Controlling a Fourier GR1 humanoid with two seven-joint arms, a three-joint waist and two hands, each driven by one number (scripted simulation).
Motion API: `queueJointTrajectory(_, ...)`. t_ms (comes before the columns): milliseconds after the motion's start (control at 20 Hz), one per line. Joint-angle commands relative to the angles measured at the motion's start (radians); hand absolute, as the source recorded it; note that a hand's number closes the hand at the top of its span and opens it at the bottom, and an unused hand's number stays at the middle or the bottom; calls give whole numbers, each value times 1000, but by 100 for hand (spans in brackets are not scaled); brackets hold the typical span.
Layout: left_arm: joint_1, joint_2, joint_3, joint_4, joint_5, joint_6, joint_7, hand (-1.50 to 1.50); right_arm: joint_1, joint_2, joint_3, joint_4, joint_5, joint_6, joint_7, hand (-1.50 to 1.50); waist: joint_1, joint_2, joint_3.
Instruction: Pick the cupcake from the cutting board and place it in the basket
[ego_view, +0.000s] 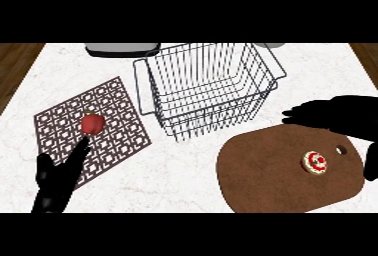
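A small cupcake (316, 163) with white frosting and a red top lies on the right part of the brown cutting board (273, 175). The wire basket (210, 85) stands behind the board, at the counter's middle, with nothing in it. My right hand (339, 116) hovers over the board's far right edge, above and beyond the cupcake, fingers stretched out to the left, holding nothing. My left hand (59, 177) rests at the lower left with fingers straight, pointing up over a patterned mat.
A red pepper (92, 124) lies on the brown lattice mat (96, 127) at the left, just beyond my left fingertips. A grey appliance (122, 48) stands at the counter's back edge. Wooden floor shows past both side edges.
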Motion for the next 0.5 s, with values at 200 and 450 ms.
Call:
queueJointTrajectory(200,20,-35,-4,43,-3,-15,35,0,47,50,-2,61,99,-48,-88,-150,-2,7,-11)
queueJointTrajectory(450,21,-84,-49,22,-64,42,70,0,62,118,27,108,160,-106,-108,-150,2,8,-11)
